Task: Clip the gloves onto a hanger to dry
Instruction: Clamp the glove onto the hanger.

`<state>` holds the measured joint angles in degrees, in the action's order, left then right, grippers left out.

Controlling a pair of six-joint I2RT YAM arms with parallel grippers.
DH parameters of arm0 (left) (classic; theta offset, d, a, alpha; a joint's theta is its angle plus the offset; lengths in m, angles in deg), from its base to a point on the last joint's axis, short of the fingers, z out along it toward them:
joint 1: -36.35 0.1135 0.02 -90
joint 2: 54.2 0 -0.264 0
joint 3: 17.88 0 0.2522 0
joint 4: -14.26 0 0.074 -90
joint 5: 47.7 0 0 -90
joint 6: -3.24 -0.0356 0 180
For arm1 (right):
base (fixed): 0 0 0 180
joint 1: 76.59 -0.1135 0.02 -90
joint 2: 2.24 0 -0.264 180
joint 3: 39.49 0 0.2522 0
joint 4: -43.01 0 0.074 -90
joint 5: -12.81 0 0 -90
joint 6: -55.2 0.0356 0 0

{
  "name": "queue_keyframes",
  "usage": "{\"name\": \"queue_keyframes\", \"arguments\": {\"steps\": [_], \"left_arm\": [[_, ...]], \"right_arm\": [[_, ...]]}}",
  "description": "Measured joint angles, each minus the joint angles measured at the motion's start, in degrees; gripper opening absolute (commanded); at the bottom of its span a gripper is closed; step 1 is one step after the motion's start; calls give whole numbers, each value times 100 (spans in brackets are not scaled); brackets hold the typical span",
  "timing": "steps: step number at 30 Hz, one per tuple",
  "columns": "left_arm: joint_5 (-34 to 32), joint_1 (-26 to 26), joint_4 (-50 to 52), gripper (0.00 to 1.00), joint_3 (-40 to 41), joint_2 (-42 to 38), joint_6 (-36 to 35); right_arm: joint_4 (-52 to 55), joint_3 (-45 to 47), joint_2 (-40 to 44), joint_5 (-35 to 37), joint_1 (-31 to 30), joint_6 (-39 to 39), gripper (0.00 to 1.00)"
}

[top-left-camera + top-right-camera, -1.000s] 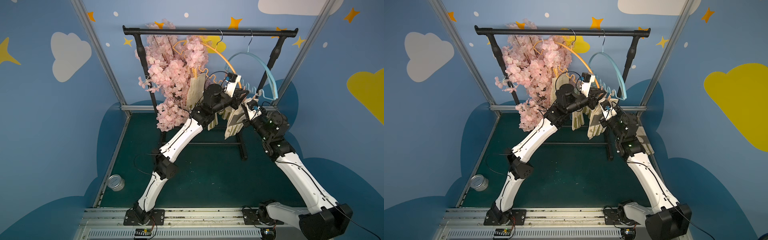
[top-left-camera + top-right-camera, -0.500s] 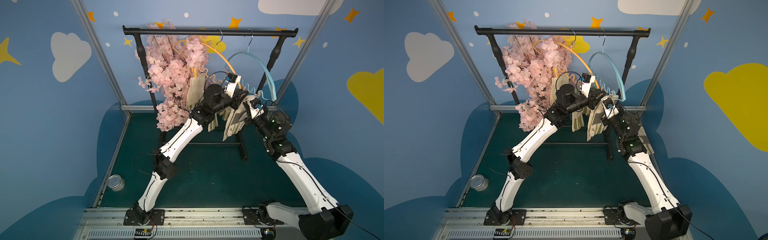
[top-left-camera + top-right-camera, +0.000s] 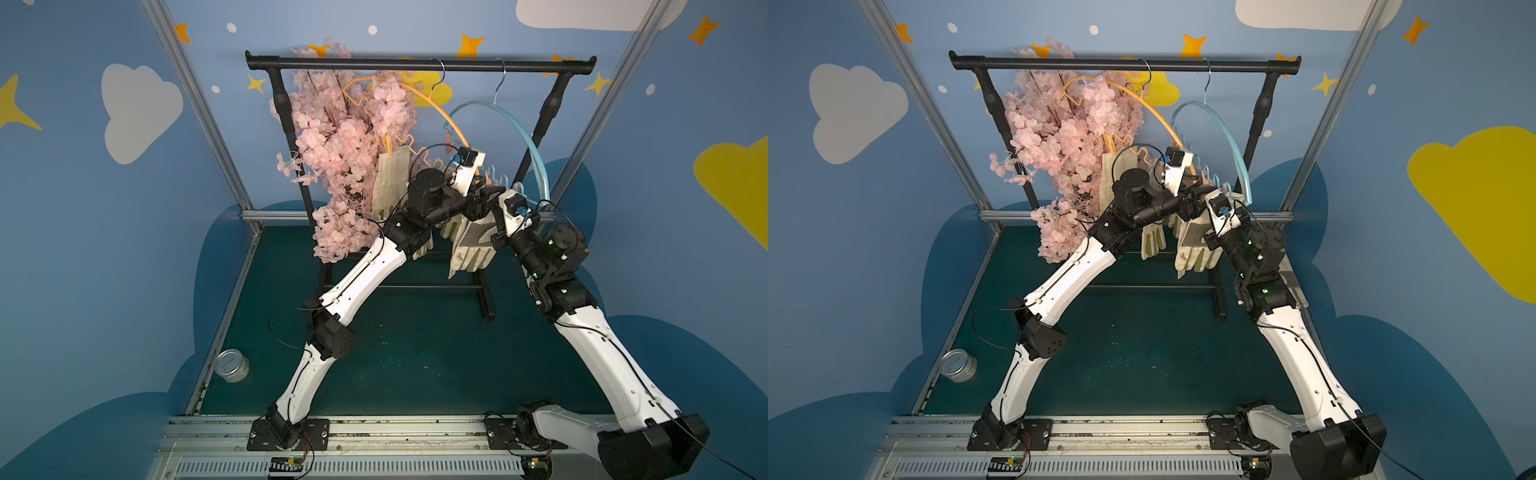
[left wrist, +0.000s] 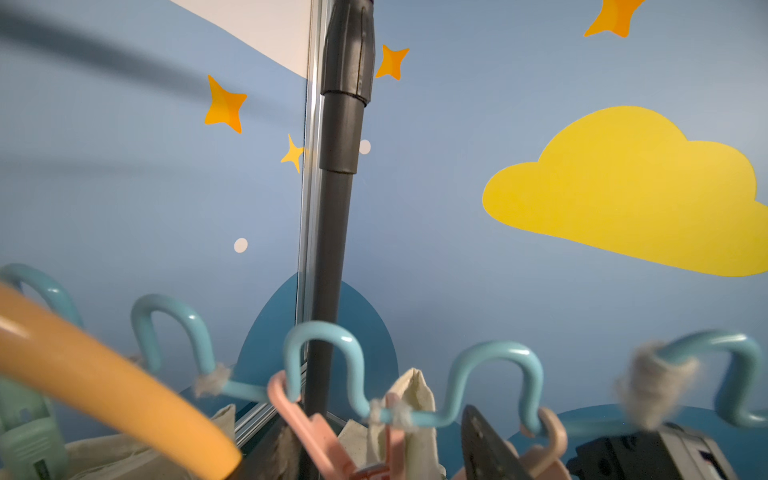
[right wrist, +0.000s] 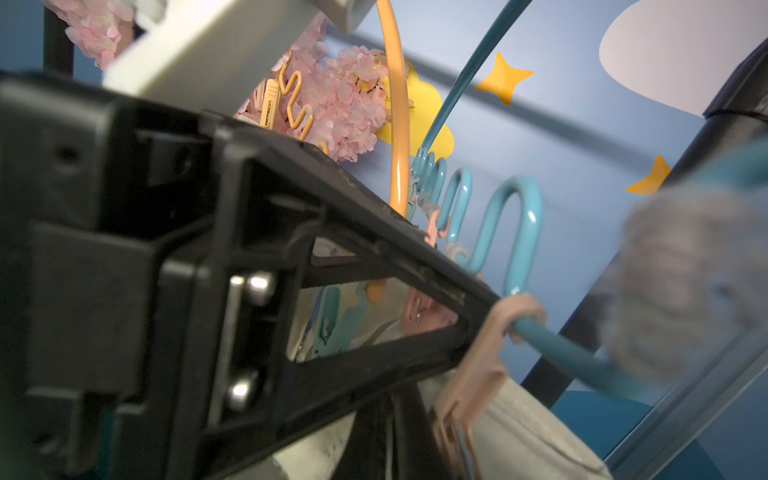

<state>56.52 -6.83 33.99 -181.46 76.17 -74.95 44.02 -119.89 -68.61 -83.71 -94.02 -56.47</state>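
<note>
Left pincer (image 5: 473,328) sits at the clip (image 5: 473,386), can't tell how wide; right pincer (image 5: 390,449) pinches the glove (image 3: 469,245) cuff under the hanger (image 3: 536,158). Barely anything's moved, so you're probably mid-clipping.

This is a robotics test cell dressed up as a playful laundry corner. Blue wall panels (image 3: 83,270) carry stuck-on clouds (image 3: 139,110) and stars (image 3: 471,43), and bare aluminium posts (image 3: 195,104) frame them at the upper left and upper right. Along the bottom edge, a metal rail (image 3: 415,434) has two robot arms (image 3: 361,270) bolted to it, with loose cabling. Mid-frame, on a green mat (image 3: 415,353), stands a black garment rack (image 3: 415,64) holding an orange hanger (image 3: 451,124), a blue hanger (image 3: 524,137) and fake pink blossom (image 3: 345,158).
</note>
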Motion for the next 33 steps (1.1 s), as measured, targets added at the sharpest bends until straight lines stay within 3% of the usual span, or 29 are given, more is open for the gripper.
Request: {"name": "queue_keyframes", "arguments": {"steps": [3,5,12,19,23,27,31,33], "left_arm": [[2,-2,2,64,2,-4,-2],[-4,-2,9,66,44,-37,-2],[-7,-2,-9,75,415,-348,-7],[-31,0,-105,82,1198,-925,-2],[-31,0,-227,83,1716,-1309,2],[-33,0,-302,90,2221,-1746,15],[-61,0,-424,98,2997,-2385,68],[-111,0,-494,96,3383,-2706,127]], "right_arm": [[4,129,59,4,0,72,26],[0,245,120,15,0,149,39],[63,848,527,146,0,595,52],[549,1432,1386,411,0,1093,56],[951,1810,2135,599,0,1403,64],[1613,1930,2691,1128,72,1818,66],[2221,1821,2618,1692,588,2291,63],[2422,1810,2404,1784,957,2551,61]]}}
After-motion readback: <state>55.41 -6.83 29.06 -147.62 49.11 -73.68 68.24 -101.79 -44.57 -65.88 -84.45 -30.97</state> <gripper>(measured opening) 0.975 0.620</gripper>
